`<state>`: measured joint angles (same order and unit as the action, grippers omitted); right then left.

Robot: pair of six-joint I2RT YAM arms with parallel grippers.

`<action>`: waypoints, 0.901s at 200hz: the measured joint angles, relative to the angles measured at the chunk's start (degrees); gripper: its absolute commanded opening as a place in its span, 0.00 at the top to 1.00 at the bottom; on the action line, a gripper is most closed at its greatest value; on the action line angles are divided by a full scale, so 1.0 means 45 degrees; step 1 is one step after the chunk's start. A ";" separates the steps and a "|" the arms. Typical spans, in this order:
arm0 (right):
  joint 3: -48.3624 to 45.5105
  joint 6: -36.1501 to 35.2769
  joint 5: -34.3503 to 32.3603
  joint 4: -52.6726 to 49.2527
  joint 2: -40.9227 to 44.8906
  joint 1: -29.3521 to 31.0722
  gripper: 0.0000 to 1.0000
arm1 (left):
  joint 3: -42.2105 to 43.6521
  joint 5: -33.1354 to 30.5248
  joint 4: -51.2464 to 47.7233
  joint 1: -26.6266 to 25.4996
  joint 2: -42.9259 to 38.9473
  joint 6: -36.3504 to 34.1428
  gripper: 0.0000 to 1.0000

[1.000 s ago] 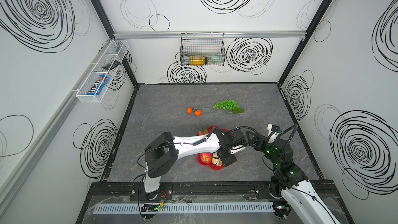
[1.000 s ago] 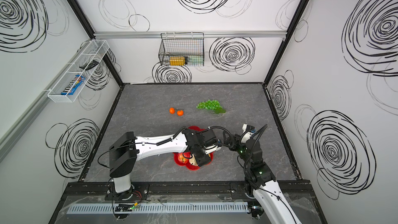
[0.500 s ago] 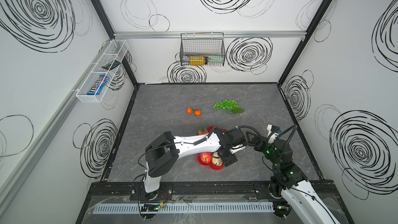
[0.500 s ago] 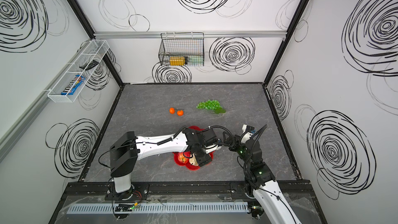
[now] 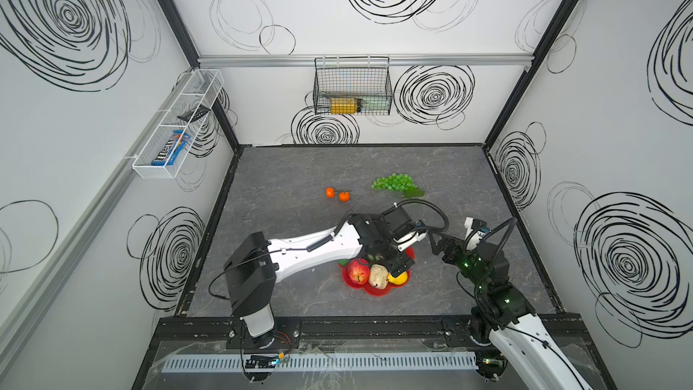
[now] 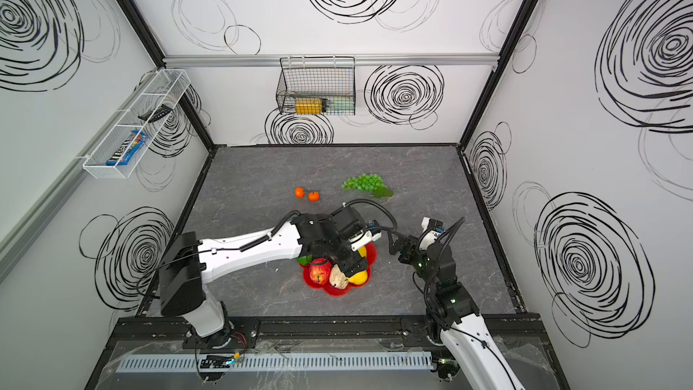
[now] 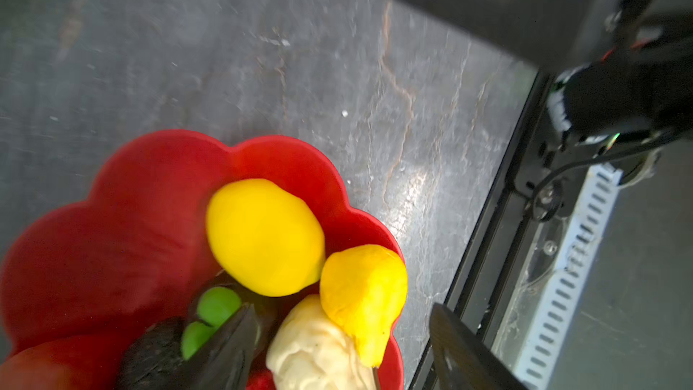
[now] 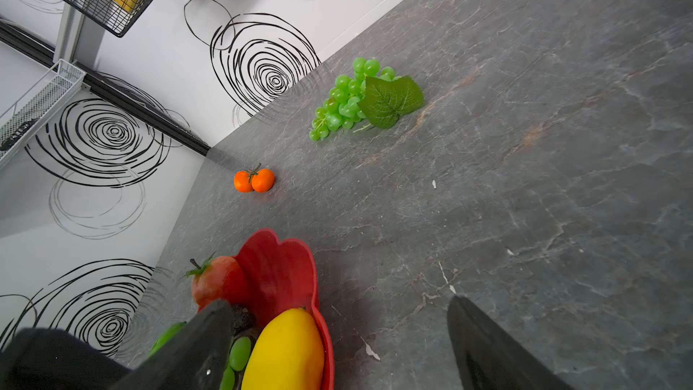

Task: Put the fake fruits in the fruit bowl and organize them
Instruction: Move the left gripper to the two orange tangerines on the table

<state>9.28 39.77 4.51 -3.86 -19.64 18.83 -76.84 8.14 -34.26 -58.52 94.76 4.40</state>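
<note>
Grey marbled surface (image 5: 300, 181) carries the scalloped red plastic fruit bowl (image 5: 377, 291), which holds a red apple (image 5: 358, 272), a beige lumpy piece (image 5: 378, 276) and yellow lemons (image 7: 262, 238). The left gripper (image 7: 341, 311) above the bowl and the right gripper (image 8: 337, 302) beside it are both spread and empty. A green grape bunch (image 5: 395, 183) and two tiny oranges (image 5: 336, 194) lie outside the bowl.

In both top views the left arm (image 5: 318, 247) covered the far part of the fruit bowl (image 5: 378, 291), so its centre could not be seen. In the left wrist view the red apple (image 7: 41, 369) was cut off at the picture's edge and the dark avocado (image 7: 153, 354) was blurred, half behind a finger (image 7: 232, 347) of the left gripper (image 7: 341, 309); in the right wrist view a lemon (image 8: 285, 350) ran off the edge.
</note>
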 measured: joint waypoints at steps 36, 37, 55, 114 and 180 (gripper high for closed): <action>0.0228 -0.0024 0.0010 -0.0039 0.0000 0.0000 0.06 | 0.0758 -0.0767 0.1501 0.2948 -0.1511 0.1282 0.18; 0.0233 -0.0029 0.0010 -0.0044 0.0000 0.0000 0.06 | 0.0777 -0.0831 0.1554 0.3079 -0.1515 0.1345 0.18; 0.0311 -0.0044 0.0034 -0.0044 0.0005 0.0000 0.06 | 0.0991 -0.1423 0.2152 0.4799 -0.1467 0.2011 0.18; 0.0335 -0.0044 0.0403 -0.0063 0.0005 0.0005 0.06 | 0.0432 -0.2404 0.3147 0.8267 0.1569 0.3279 0.24; 0.0335 -0.0136 0.0636 -0.0063 0.0005 0.0151 0.06 | -0.3128 -0.4347 0.1894 0.7077 0.4420 0.3322 0.17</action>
<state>10.79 39.16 7.38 -4.14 -19.62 19.51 -90.91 -11.42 -25.74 -26.68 114.65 19.35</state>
